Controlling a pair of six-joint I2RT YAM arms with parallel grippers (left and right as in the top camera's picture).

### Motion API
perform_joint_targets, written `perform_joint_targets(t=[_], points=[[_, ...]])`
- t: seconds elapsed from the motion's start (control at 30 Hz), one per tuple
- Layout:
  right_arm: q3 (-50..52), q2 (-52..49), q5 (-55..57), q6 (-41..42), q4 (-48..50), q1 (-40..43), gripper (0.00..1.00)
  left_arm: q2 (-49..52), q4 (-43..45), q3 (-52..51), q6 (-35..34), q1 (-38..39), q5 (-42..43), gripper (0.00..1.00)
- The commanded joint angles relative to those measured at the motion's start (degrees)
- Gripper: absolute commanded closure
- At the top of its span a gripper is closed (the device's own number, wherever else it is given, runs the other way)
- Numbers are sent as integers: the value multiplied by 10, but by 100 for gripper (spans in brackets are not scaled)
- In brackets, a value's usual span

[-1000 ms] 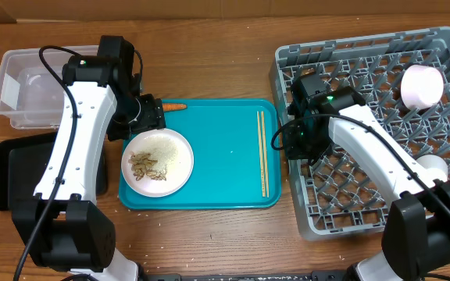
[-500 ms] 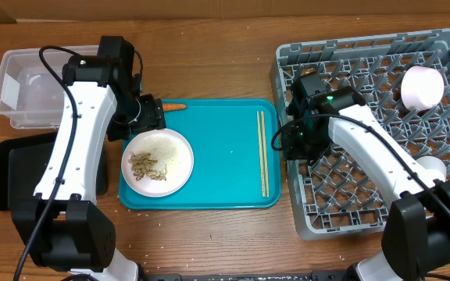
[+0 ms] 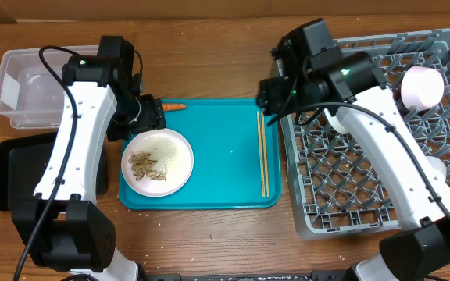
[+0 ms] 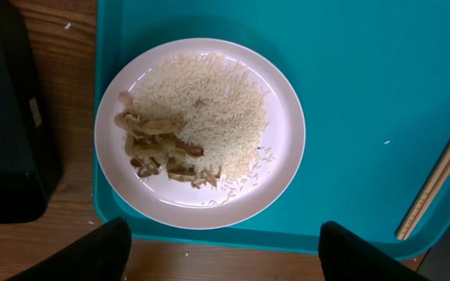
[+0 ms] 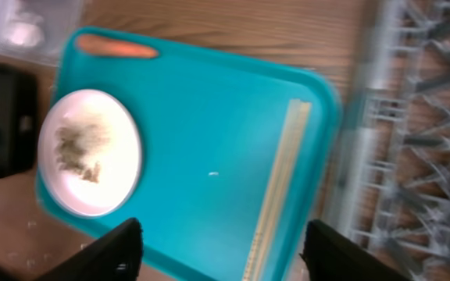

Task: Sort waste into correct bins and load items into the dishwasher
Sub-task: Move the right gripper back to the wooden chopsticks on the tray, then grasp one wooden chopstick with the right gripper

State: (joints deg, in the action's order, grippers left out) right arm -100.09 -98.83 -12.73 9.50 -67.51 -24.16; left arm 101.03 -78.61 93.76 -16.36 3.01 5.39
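The left gripper (image 4: 223, 230) hangs open and empty over the plate (image 4: 287, 148) of rice and scraps (image 4: 186, 125) on the teal tray (image 4: 366, 70). The right gripper (image 5: 223, 229), also open and empty, hovers above the chopsticks (image 5: 280, 187), which lie along the tray's right edge beside the dish rack (image 3: 334, 195)

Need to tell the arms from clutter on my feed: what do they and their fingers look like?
The left arm and right arm match: white rounded shells, black joints and bases, a thin black cable along each. A green light glows on the right arm's wrist. The blunt fingers are black.
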Motion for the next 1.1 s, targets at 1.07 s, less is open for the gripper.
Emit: perform_joint_targets(t=[1.07], points=[[277,-87,67,118,176,-103,31,-14,3,9,-4,4,5,21]])
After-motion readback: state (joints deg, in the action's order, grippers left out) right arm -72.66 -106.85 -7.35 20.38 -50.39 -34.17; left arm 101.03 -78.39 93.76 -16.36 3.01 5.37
